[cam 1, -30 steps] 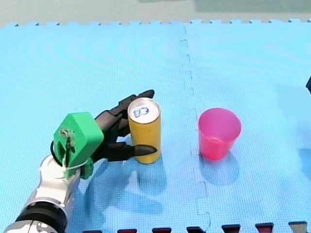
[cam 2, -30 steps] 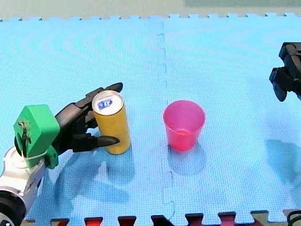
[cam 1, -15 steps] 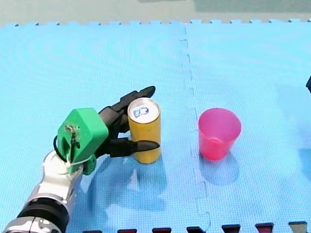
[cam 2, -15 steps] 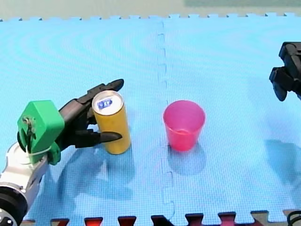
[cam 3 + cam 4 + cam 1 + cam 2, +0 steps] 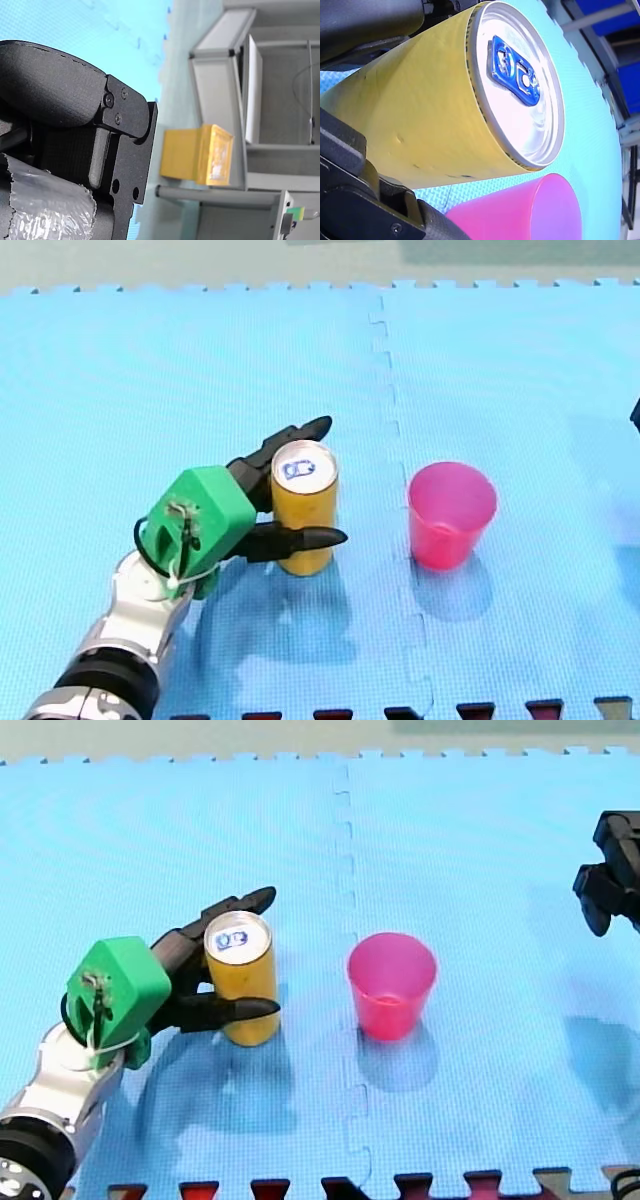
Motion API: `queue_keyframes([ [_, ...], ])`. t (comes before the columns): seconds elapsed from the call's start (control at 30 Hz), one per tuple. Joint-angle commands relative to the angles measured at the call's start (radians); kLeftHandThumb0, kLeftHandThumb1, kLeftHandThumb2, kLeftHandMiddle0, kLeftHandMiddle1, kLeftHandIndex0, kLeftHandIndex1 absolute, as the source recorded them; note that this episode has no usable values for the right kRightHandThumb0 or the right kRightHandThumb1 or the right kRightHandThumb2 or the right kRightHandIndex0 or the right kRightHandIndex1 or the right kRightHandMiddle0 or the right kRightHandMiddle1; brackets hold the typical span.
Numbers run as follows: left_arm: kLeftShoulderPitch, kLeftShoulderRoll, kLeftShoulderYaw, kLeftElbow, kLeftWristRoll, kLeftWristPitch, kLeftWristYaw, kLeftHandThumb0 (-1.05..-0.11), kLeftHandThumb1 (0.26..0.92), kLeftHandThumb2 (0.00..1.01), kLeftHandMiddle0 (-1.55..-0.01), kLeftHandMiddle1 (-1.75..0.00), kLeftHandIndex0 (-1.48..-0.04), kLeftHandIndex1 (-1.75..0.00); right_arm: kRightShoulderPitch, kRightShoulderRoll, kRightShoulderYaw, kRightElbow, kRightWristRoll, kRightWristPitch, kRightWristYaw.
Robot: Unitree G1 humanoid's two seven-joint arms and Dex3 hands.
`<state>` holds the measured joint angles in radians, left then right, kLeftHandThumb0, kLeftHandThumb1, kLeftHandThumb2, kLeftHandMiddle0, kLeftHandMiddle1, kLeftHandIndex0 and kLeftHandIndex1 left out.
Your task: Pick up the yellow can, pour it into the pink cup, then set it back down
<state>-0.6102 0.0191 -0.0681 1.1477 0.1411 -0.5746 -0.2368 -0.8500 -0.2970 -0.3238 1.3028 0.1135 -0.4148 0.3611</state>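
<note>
Early in the task, by the look of things: grasp still being made, pour and set-down yet to come.

Left of centre on the blue foam mat (image 5: 200,360): yellow can (image 5: 303,510), upright, with the left hand (image 5: 250,508) closing around it, one black finger behind the can on its far side, another across the near side. The can's base still touches the mat. Bright green block (image 5: 195,530) on the wrist behind that hand.

To the right of the can, apart from it: pink cup (image 5: 450,515), upright, mouth open upward, nothing visible inside. No tilt of the can toward the cup.

At the far right edge: right hand (image 5: 608,870), well away from both can and cup, holding nothing as far as can be seen; open or clenched not possible to judge.

Writing and labels: none legible. Plain yellow wall on the can, a few small scuffs in the close wrist view, silver lid with a blue pull tab (image 5: 515,70), no brand name readable. No print on the cup. In the other wrist view, a yellow box (image 5: 197,155) on a grey metal frame in the background, label too indistinct to read.
</note>
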Motion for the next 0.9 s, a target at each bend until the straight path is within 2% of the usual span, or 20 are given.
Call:
queue_keyframes([
  [0.0,0.0,-0.008,-0.011,0.009,0.025,-0.002,0.079,-0.69,0.744,0.0,-0.85,-0.08,-0.77,-0.05,0.002,-0.005,0.001,-0.003,0.0,-0.002,-0.001],
  [0.03,0.002,-0.015,-0.004,0.012,0.023,0.0,0.108,-0.484,0.737,0.0,-1.04,-0.09,-0.95,-0.05,0.002,-0.005,0.002,-0.003,0.0,-0.003,-0.001],
  [0.07,0.004,-0.02,0.003,0.014,0.018,0.0,0.128,-0.386,0.739,0.0,-1.14,-0.1,-1.04,-0.05,0.002,-0.005,0.002,-0.003,0.0,-0.003,-0.001],
  [0.1,0.006,-0.022,0.01,0.016,0.012,-0.004,0.143,-0.331,0.742,0.0,-1.23,-0.11,-1.13,-0.06,0.002,-0.005,0.002,-0.003,0.0,-0.002,-0.001],
  [0.17,0.009,-0.021,0.015,0.019,0.007,-0.012,0.159,-0.329,0.749,0.0,-1.32,-0.12,-1.21,-0.06,0.002,-0.005,0.002,-0.003,0.001,-0.002,-0.001],
  [0.27,0.003,-0.012,0.015,0.019,0.011,-0.016,0.172,-0.361,0.756,0.0,-1.34,-0.09,-1.26,-0.05,0.002,-0.007,0.002,-0.003,0.001,0.0,-0.001],
  [0.67,0.007,0.004,0.033,0.035,-0.004,-0.048,0.167,-0.383,0.766,0.0,-1.38,-0.05,-1.25,-0.01,0.0,-0.005,0.008,-0.001,-0.004,0.002,-0.009],
  [0.87,0.003,-0.007,0.093,0.015,-0.088,-0.063,0.104,-0.389,0.769,0.0,-1.39,-0.04,-1.25,0.0,-0.001,-0.003,0.011,-0.001,-0.006,0.002,-0.013],
])
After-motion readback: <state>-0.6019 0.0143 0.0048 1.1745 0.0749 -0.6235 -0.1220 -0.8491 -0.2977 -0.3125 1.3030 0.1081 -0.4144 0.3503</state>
